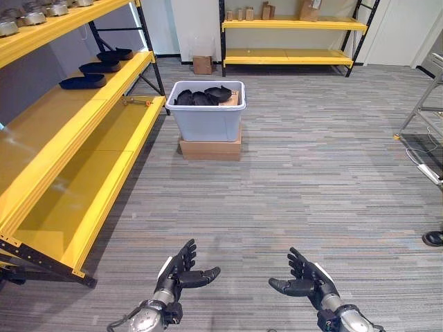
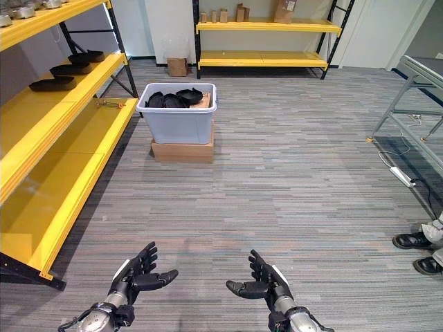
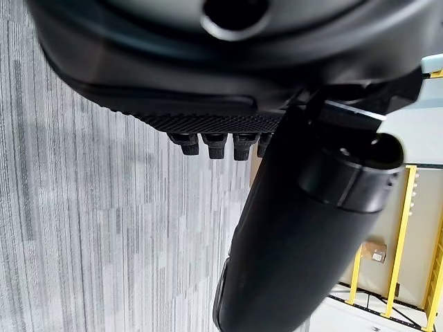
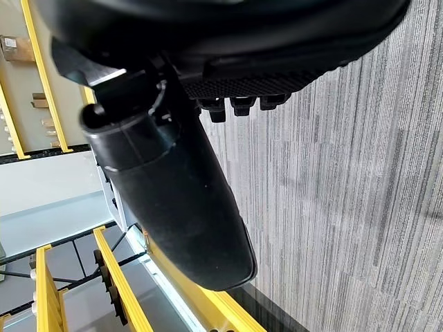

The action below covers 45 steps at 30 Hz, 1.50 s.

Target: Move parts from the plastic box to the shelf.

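Right hand [image 4: 208, 41] with straight fingers [image 4: 243, 105], striped carpet [image 4: 346, 207], yellow shelf [image 4: 118, 283]

I am seeing the yellow shelf [image 1: 83, 131] at nine o'clock running off the edge, its upper level cut away. The black parts [image 1: 204, 97] in the plastic box [image 1: 206, 114] at twelve o'clock are piling together; I cannot tell them apart. A person's shoes [image 2: 419, 250] at three o'clock are showing, the rest cropped.
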Tool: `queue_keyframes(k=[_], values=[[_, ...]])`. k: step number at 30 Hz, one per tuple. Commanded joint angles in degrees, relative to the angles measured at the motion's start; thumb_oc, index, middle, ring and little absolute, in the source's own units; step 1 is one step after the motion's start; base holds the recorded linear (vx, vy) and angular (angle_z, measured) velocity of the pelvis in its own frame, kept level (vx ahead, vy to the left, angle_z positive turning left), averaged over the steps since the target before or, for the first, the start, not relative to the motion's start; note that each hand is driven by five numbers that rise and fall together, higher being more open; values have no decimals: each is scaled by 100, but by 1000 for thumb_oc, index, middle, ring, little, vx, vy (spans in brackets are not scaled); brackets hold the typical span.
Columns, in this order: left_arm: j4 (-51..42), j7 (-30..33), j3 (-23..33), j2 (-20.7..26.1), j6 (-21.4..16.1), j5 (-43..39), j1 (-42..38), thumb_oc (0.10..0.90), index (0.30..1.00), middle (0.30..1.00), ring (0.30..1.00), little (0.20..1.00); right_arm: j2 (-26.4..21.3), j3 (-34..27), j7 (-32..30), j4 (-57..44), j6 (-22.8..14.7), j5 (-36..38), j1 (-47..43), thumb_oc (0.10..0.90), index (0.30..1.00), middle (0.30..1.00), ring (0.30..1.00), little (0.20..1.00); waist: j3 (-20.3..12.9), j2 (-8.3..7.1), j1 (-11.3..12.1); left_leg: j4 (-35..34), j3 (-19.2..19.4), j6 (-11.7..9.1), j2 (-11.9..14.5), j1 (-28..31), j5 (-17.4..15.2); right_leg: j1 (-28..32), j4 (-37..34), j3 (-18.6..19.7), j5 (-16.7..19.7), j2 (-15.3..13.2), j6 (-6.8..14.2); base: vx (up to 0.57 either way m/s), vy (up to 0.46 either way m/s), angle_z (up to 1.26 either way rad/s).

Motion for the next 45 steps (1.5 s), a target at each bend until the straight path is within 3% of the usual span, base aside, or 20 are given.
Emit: queue_keyframes(k=[1, 39, 45], values=[[-25, 8, 199, 116, -490, 104, -429, 900, 1000, 1000, 1000, 1000, -72, -275, 27, -166, -479, 215, -416, 900, 1000, 1000, 1000, 1000, -221, -120, 49, -46, -155, -181, 284, -123, 69, 312, 39, 6, -430, -405, 426, 0, 0, 0], [-56, 32, 192, 157, -449, 54, -577, 900, 1000, 1000, 1000, 1000, -106, -185, 27, -139, -425, 176, -599, 900, 1000, 1000, 1000, 1000, -152, -169, 82, -46, -217, -182, 303, -185, 78, 279, 39, -23, -461, -392, 406, 0, 0, 0], [-109, 118, 165, 237, -471, 38, -788, 900, 1000, 1000, 1000, 1000, -61, -123, -37, -109, -444, 209, -842, 900, 1000, 1000, 1000, 1000, -85, -225, 155, 188, -249, -49, 123, -463, -57, 173, 114, -67, -365, -605, 539, 17, 69, 2]])
